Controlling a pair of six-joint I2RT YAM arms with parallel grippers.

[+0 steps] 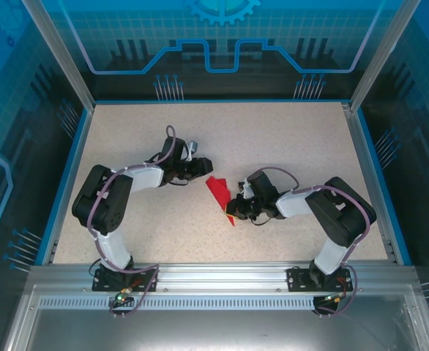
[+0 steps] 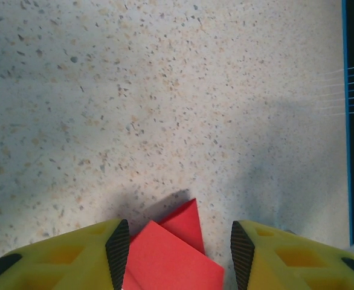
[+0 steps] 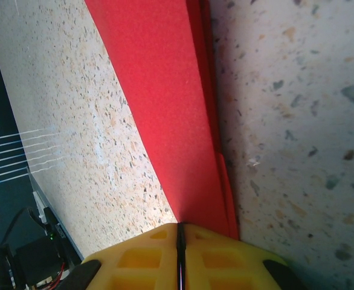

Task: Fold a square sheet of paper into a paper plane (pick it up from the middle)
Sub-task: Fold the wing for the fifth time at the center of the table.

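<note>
The square sheet of paper (image 1: 219,191) is bright red and folded into a narrow, layered, pointed shape lying on the speckled table, mid-way between the arms. My right gripper (image 1: 236,205) is shut on its near end. In the right wrist view the red strip (image 3: 171,90) runs away from the closed yellow fingers (image 3: 180,232). My left gripper (image 1: 203,170) stands at the paper's far end, open. In the left wrist view the folded red layers (image 2: 165,260) lie between its spread pads (image 2: 180,254), close to the left pad (image 2: 118,254) and apart from the right pad.
The speckled table (image 1: 273,139) is bounded by a blue rim (image 1: 75,168) and framed enclosure walls. The rim also shows at the right of the left wrist view (image 2: 345,121). A metal rail (image 1: 214,274) runs along the near edge by the arm bases.
</note>
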